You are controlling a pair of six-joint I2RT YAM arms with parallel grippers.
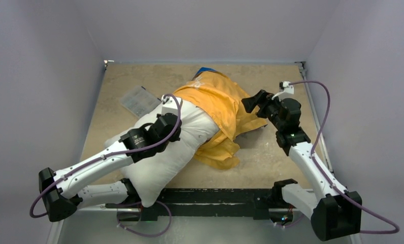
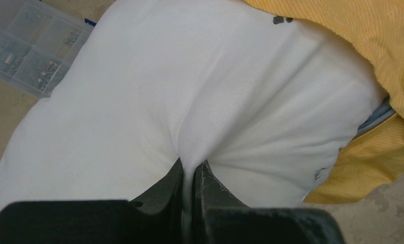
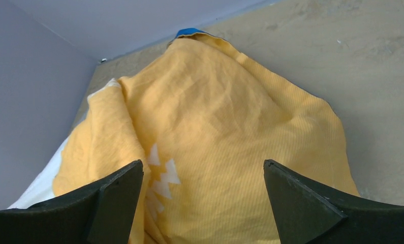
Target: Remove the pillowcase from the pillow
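Observation:
The white pillow [image 1: 174,147] lies diagonally across the table, its near half bare. The orange-yellow pillowcase [image 1: 220,101] still covers its far end and trails in a crumpled fold [image 1: 220,150] toward the front. My left gripper [image 2: 193,170] is shut on a pinch of the pillow's white fabric [image 2: 189,101], with the pillowcase edge [image 2: 382,46] to its right. My right gripper [image 3: 202,170] is open, its jaws wide apart just above the pillowcase [image 3: 230,127]; a white print patch [image 3: 161,178] shows between them. In the top view it [image 1: 251,103] hovers at the pillowcase's right side.
A clear plastic parts box [image 1: 138,100] lies on the table left of the pillow; it also shows in the left wrist view [image 2: 27,51]. Grey walls enclose the table on three sides. A black bar [image 1: 215,195] runs along the near edge.

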